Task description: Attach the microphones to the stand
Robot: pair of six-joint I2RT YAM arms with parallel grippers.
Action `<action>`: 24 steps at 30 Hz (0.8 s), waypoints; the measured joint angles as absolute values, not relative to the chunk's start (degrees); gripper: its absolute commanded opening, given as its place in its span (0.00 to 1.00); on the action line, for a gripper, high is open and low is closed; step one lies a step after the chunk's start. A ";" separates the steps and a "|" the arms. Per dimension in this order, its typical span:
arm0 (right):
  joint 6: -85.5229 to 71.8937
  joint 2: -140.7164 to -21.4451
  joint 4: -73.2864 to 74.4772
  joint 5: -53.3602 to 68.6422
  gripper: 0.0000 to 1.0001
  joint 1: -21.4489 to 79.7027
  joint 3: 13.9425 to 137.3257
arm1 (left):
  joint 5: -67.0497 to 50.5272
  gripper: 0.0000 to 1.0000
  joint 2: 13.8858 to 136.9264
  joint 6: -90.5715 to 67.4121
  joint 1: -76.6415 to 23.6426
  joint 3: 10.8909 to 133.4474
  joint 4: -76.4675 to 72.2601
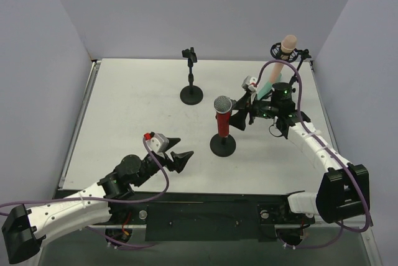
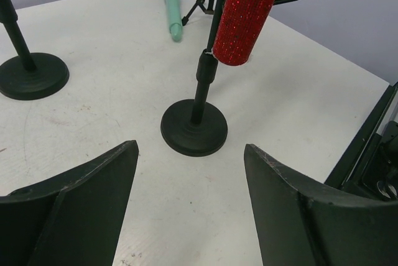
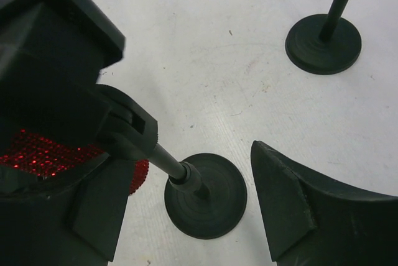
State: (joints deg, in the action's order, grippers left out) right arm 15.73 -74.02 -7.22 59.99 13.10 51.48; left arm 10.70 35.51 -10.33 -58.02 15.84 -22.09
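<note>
Your L claw [image 1: 182,149] is wide open w/ nothing in it. It sits well above the table [image 1: 124,110] near the front edge, facing the front stand [image 2: 194,130].

Your R claw [image 1: 239,115] is at the red mic [image 1: 222,119] w/ jaws apart, not a closed grip. One finger [image 3: 93,210] is right by the glitter body. The other finger [image 3: 305,210] is clear of it, w/ the stand's pole in the gap. Can't tell if the near finger touches the mic.

- Red mic: glittery red body, silver mesh head. It's held head up, a bit tilted, in the front stand's clip [image 3: 124,126], mid-table.
- Peach mic [image 1: 287,47]: all peach-pink, head up in the holder of the back-right stand [image 1: 275,48].
- Mint mic [image 2: 173,10]: all mint green, lying flat on the table near that stand's legs.
- Third stand [image 1: 191,86]: black, round base, back centre, well apart from the front one.

Only the top cam shows the peach mic. The L wrist cam shows the mint mic whole, while in the top cam it's mostly hidden behind the R arm. The R wrist cam gives just a patch of red glitter by the clip, w/ the round base below.
</note>
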 measured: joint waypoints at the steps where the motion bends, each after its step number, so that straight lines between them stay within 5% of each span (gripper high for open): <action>1: 14.15 -74.32 -9.74 60.16 0.67 13.26 50.39 | 10.70 0.79 35.88 -10.33 -58.02 15.86 -22.06; 5: 8.91 -76.20 -16.69 60.42 0.58 14.46 47.44 | 10.70 0.79 36.49 -10.33 -58.02 15.84 -22.04; 13: 5.89 -76.95 -21.69 61.08 0.11 17.06 47.29 | 10.72 0.79 35.64 -10.35 -58.02 15.84 -22.00; 24: 8.75 -79.61 -18.41 57.45 0.01 18.57 52.12 | 11.03 0.77 34.83 -10.35 -58.02 15.90 -20.18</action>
State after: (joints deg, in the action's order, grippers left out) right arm 8.75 -79.61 -18.41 57.45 18.57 52.12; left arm 11.03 34.83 -10.35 -58.02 15.90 -20.18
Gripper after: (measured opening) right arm 0.111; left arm 0.773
